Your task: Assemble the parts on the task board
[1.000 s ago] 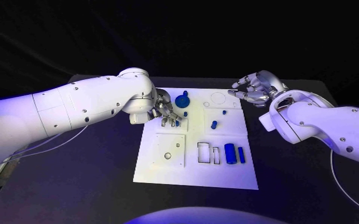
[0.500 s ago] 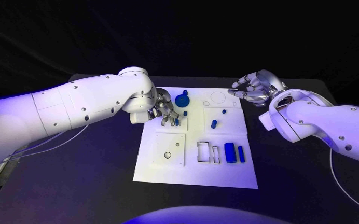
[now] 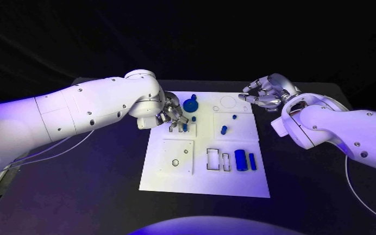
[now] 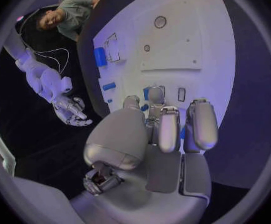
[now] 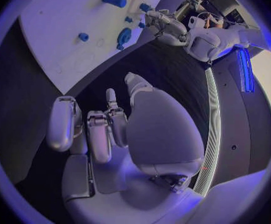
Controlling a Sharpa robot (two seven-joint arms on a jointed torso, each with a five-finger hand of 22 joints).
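The left silver many-fingered hand (image 3: 172,116) is hanging low over the left far part of the flat white rectangular task board (image 3: 205,183), its fingers curling down around a small blue peg-like part (image 3: 185,128) that is standing at their tips. In the left wrist view the fingers (image 4: 168,129) are bunching over blue pieces on the board, but whether they are actually gripping the small part or only touching it I cannot tell. The right silver hand (image 3: 265,97) is hovering off the far right corner of the board, above the black worktop (image 3: 94,191), fingers drawn in on nothing that I can see; the right wrist view is showing its palm (image 5: 154,129) with nothing in it.

A round blue disc-shaped part (image 3: 190,105) is lying just beyond the left hand. A short blue stub (image 3: 224,130) is sitting mid-board, and a thick blue cylinder (image 3: 240,160) with a slimmer blue bar (image 3: 252,161) beside it is lying nearer the robot, long axes running towards and away from the robot.

The small peg is lying directly under the left hand's fingertips, so the left hand is by far the nearer; judging from this, the coming move is probably a straight downward seating or a lift by that hand
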